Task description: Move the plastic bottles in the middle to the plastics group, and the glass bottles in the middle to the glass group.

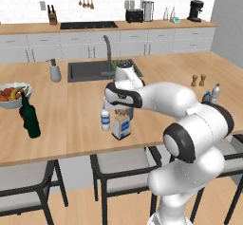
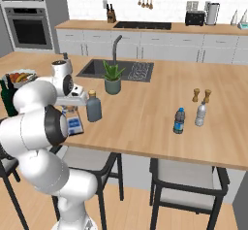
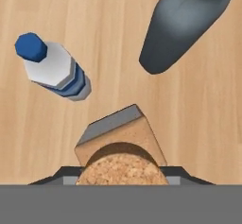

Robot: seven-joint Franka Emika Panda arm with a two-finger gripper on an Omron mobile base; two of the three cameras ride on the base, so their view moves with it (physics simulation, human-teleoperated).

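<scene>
Kitchen island's pale wooden counter [image 1: 71, 124] holds the square clear glass bottle [image 1: 121, 126] at its front edge, the gripper [image 1: 124, 109] apparently narrowed on its tan cork stopper [image 3: 122, 170], so lifting crookedly could topple the neighbouring small white plastic bottle [image 1: 105, 119].

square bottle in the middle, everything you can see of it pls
The square bottle is clear, with a blue-white label on its front and a tan cork stopper. It stands upright on the wooden island, near the front edge, right of the white bottle and in front of the grey bottle. In the hand view the stopper sits at the bottom between the fingertips, so the tool is at its top, seemingly closing on it. The bottle is not lifted.
</scene>
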